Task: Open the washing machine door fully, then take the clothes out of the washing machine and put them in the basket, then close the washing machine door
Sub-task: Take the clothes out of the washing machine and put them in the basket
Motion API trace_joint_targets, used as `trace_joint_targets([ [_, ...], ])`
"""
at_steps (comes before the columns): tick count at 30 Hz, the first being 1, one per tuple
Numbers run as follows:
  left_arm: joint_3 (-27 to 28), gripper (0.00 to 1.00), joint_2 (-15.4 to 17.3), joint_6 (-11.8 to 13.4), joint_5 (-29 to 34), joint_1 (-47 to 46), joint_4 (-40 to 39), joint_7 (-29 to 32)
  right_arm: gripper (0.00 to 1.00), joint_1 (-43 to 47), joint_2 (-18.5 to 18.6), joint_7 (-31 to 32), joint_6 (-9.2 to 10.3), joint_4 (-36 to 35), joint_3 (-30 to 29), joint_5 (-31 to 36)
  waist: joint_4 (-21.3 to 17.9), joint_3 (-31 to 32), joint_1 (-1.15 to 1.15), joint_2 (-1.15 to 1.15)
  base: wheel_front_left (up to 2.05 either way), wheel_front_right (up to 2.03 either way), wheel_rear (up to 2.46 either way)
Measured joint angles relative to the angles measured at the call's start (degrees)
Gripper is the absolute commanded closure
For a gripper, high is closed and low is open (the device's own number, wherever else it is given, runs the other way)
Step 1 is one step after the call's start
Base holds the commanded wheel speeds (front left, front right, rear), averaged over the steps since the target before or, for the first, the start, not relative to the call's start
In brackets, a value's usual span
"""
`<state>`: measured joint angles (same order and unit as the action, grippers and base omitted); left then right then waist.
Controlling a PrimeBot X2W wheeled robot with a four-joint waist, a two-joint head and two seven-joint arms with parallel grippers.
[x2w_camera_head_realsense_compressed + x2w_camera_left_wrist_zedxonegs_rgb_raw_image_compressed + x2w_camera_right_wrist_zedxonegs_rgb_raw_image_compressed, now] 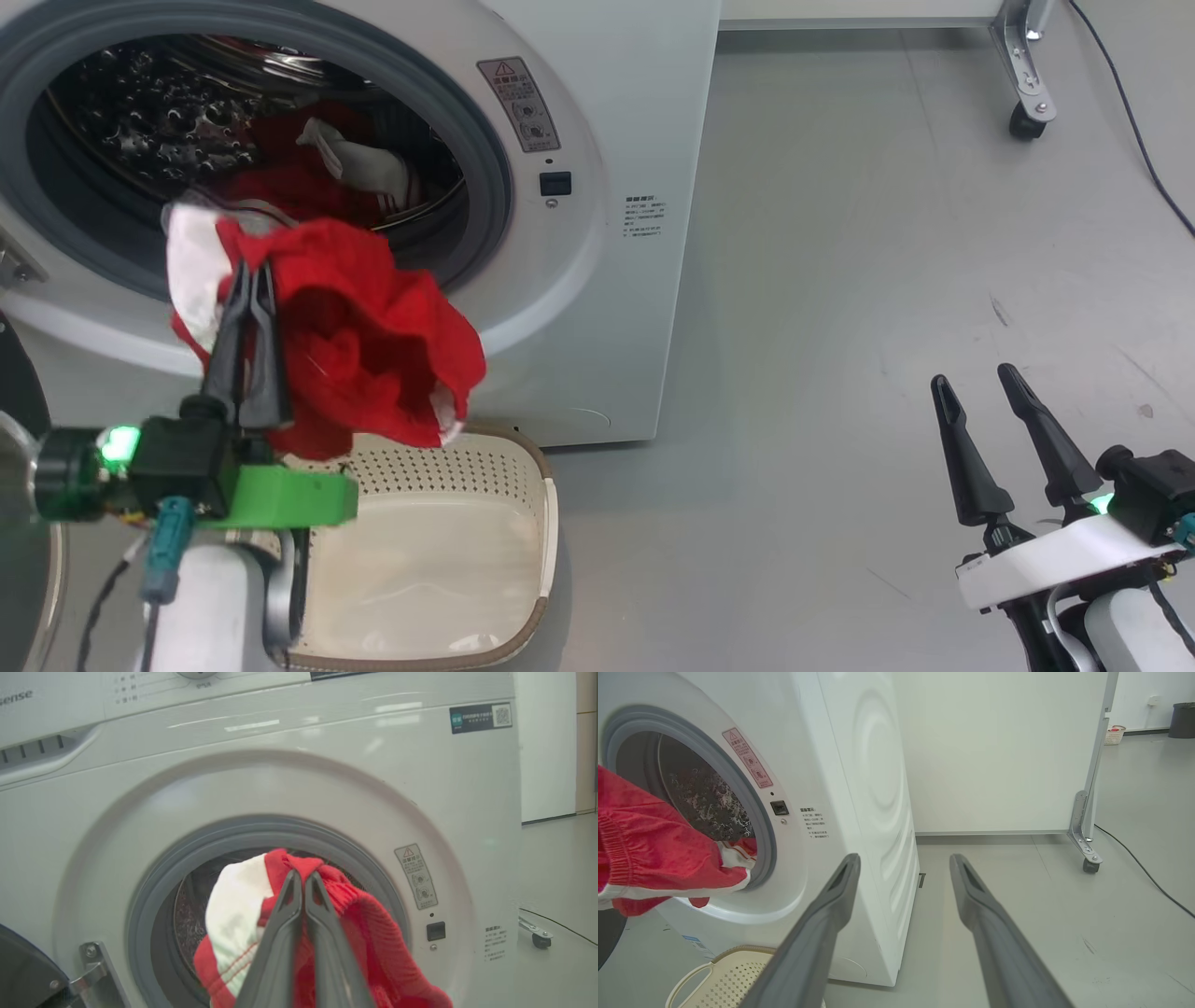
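The left pincer (254, 271) is clamped on a soft, bright red garment (373, 345) with white panels; its two long dark fingers are pressed together on a fold near the top of the cloth. In the left wrist view the left pincer (303, 875) pinches the red garment (364, 914) where red knit meets a white patch. The cloth hangs down on both sides of the fingers, covering part of the round porthole behind them.

Beyond the left pincer stands the big white boxy washing machine (616, 140), its grey rubber seal ringing the open drum. Deeper inside, past the fingertips, lie more red and white clothes (345, 163). Below the left pincer, under the hanging cloth, the small cream plastic basket (546, 523) with perforated sides and a brown rim sits on the grey floor (840, 280), touching the front of the machine. To the left of this pincer's wrist, the glossy black round door (21, 383) is swung open.

The right pincer (976, 378) is well apart from the machine, its fingers spread wide with nothing between them. In its own wrist view the right pincer (904, 858) points at the machine's front corner (868, 788), with the red garment (654, 858) far to its left and the basket (724, 980) low on its left.
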<state>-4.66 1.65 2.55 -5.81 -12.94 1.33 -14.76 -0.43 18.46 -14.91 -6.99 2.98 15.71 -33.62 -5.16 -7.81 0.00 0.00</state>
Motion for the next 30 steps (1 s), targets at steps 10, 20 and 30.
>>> trace_joint_targets([
  [10, -3.38, 1.0, 0.22, 0.71, -1.71, 7.72, 10.4, 4.2, 0.0, -0.03, 0.09, 0.0, 0.0, -0.65, 0.89, 0.0, -0.91, -1.14, 0.0, 0.0, 0.0, 0.0, 0.0],
  [20, -5.03, 1.0, 0.3, 1.92, -3.14, 8.21, 16.73, 6.39, 0.0, -0.69, 1.36, 0.0, 0.0, -1.2, 1.52, -0.04, -2.88, -4.07, 0.0, 0.0, 0.0, 0.0, 0.0],
  [30, -4.48, 1.0, 0.33, 2.79, -3.72, 6.89, 22.82, 7.08, 0.0, -2.92, 1.36, 0.0, 0.0, -1.66, 2.32, -1.38, -6.32, -7.34, 0.0, 0.0, 0.0, 0.0, 0.0],
])
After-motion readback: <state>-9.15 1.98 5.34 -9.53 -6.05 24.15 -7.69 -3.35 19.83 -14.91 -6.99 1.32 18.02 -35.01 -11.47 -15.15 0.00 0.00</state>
